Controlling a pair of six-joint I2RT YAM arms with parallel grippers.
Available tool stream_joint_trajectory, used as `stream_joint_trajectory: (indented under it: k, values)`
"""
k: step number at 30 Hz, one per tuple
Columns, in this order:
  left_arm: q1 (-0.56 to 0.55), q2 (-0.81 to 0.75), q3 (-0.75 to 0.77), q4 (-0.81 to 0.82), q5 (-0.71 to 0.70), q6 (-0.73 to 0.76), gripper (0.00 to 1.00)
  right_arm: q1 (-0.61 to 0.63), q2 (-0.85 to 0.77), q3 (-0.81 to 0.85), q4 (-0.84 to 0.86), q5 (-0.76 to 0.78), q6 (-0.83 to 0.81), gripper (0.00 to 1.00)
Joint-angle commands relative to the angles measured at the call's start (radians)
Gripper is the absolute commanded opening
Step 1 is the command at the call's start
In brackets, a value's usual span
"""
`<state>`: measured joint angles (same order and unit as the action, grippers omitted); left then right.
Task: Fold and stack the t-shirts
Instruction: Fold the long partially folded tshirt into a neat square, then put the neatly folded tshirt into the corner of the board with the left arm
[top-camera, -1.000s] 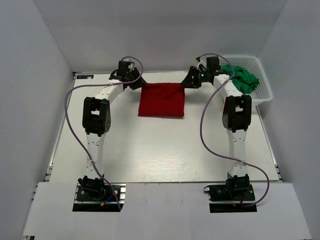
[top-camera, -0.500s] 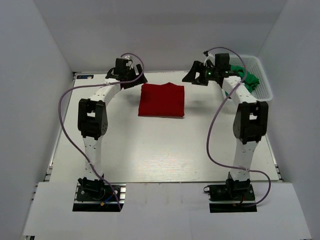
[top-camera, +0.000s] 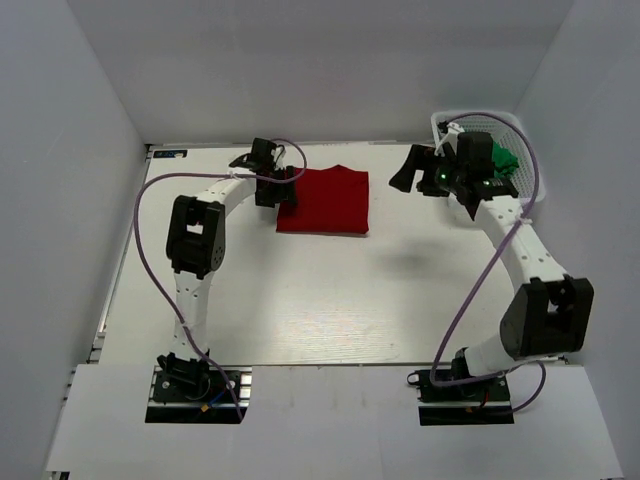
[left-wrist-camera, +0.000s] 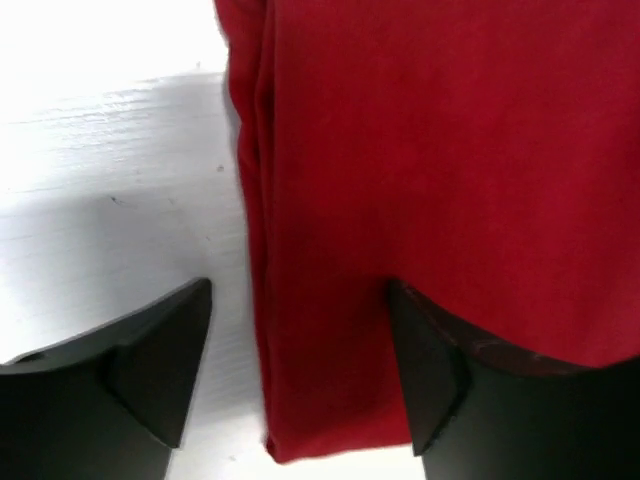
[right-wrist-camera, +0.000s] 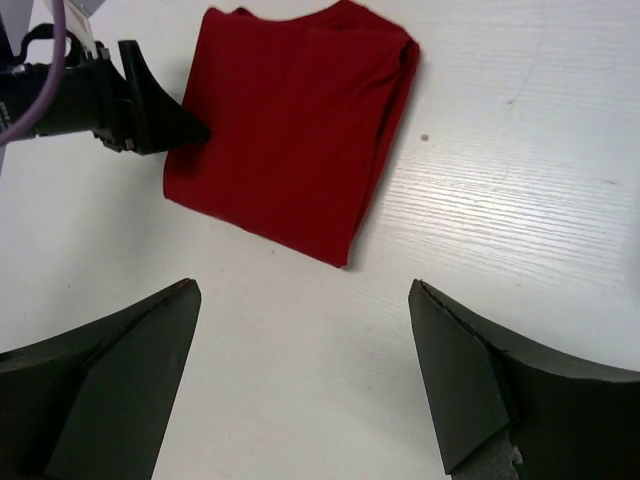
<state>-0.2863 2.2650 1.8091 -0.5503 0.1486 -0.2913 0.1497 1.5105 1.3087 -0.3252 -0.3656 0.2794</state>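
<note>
A deep red t-shirt (top-camera: 325, 200) lies folded into a flat rectangle at the back middle of the table. My left gripper (top-camera: 280, 190) is open at its left edge. In the left wrist view the shirt's folded edge (left-wrist-camera: 320, 300) runs between the jaws of the left gripper (left-wrist-camera: 300, 370), one finger (left-wrist-camera: 430, 370) over the cloth, the other over bare table. My right gripper (top-camera: 408, 172) hangs open, apart from the shirt on its right. The right gripper (right-wrist-camera: 305, 370) has only table between its fingers, with the red shirt (right-wrist-camera: 290, 140) beyond. Green t-shirts (top-camera: 506, 160) show in the basket, mostly hidden by the right arm.
The white lattice basket (top-camera: 522, 128) stands at the back right corner, close behind the right wrist. White walls close in the table on three sides. The left gripper (right-wrist-camera: 150, 105) shows in the right wrist view at the shirt's far side.
Both grippers opened and left the red shirt's back corners. The right arm swung right, away from the shirt. The left gripper moved down to the shirt's left edge.
</note>
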Motion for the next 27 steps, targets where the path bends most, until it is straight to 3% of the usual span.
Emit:
stream_joint_trajectory:
  k: [1, 3, 4, 6, 9, 10, 15, 27]
  values:
    - [-0.036, 0.033, 0.058, -0.042, -0.065, 0.053, 0.77, -0.007, -0.097, -0.012, -0.02, 0.111, -0.022, 0.9]
    - [-0.046, 0.065, 0.091, -0.1, -0.119, 0.053, 0.7, -0.007, -0.133, 0.0, -0.066, 0.234, -0.019, 0.9]
    - [-0.047, 0.082, 0.126, -0.118, -0.186, 0.044, 0.55, -0.007, -0.165, 0.001, -0.089, 0.27, -0.011, 0.9]
    - [-0.056, 0.122, 0.16, -0.146, -0.227, 0.044, 0.36, -0.01, -0.237, -0.011, -0.092, 0.429, -0.003, 0.9]
    - [-0.056, 0.133, 0.17, -0.157, -0.242, 0.035, 0.23, -0.013, -0.32, -0.037, -0.087, 0.558, 0.001, 0.9]
    - [-0.056, 0.133, 0.17, -0.157, -0.259, 0.035, 0.0, -0.01, -0.332, -0.054, -0.087, 0.6, 0.003, 0.9]
    - [-0.013, 0.081, 0.18, -0.138, -0.359, 0.084, 0.0, -0.015, -0.407, -0.089, -0.081, 0.657, -0.008, 0.9]
    - [0.223, -0.139, 0.065, 0.001, -0.561, 0.336, 0.0, -0.018, -0.377, -0.059, -0.126, 0.677, -0.036, 0.9]
